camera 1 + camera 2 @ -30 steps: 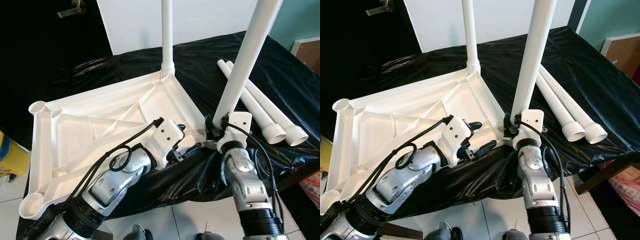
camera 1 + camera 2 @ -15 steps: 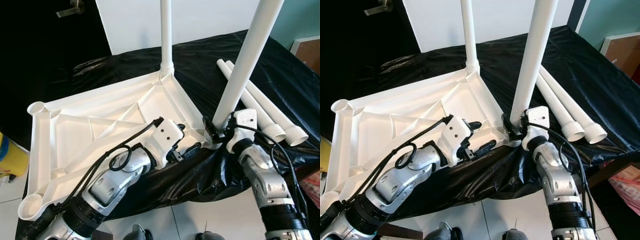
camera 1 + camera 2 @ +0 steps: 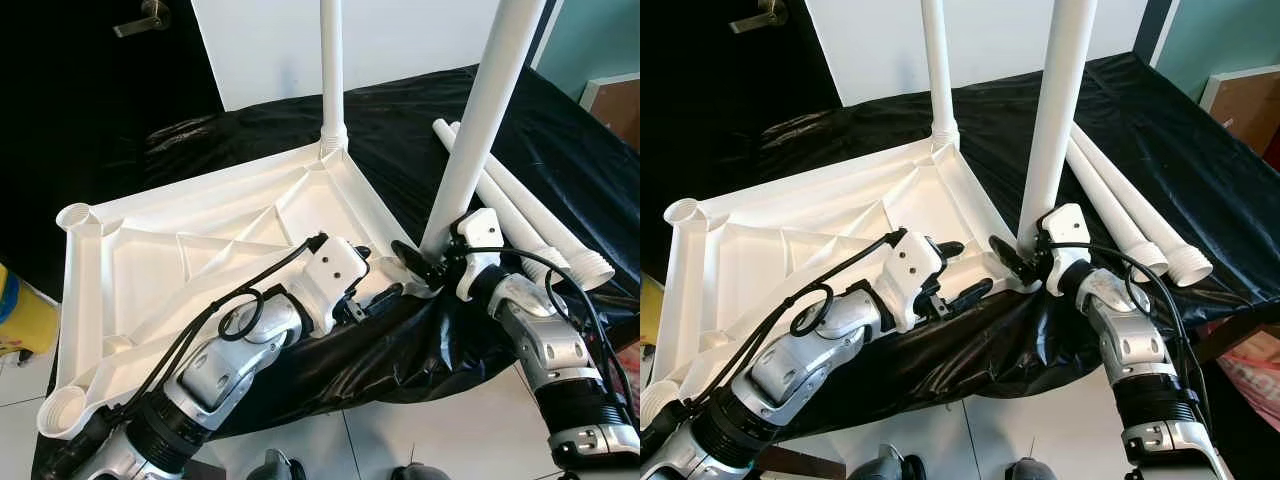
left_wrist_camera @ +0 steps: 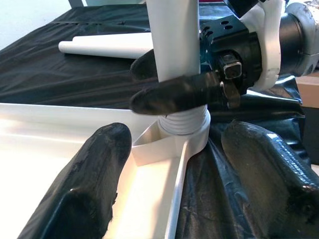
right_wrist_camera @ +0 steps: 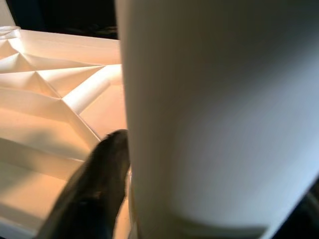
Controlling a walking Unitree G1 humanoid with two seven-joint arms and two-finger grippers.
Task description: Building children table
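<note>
Leg seating in the upturned tabletop's corner socket

Right end effector (image 3: pixel 425 265) is open around the stiff, light, slippery table leg (image 3: pixel 483 120) low by its threads; left end effector (image 3: pixel 375 275) spreads wide beside the white tabletop (image 3: pixel 200 250) on the desk (image 3: pixel 400 150).

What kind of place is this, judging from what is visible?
Probably a room in a home used as an assembly spot: a work surface draped in black plastic sheet, a white tiled floor, and a dark door with a lever handle behind.
</note>
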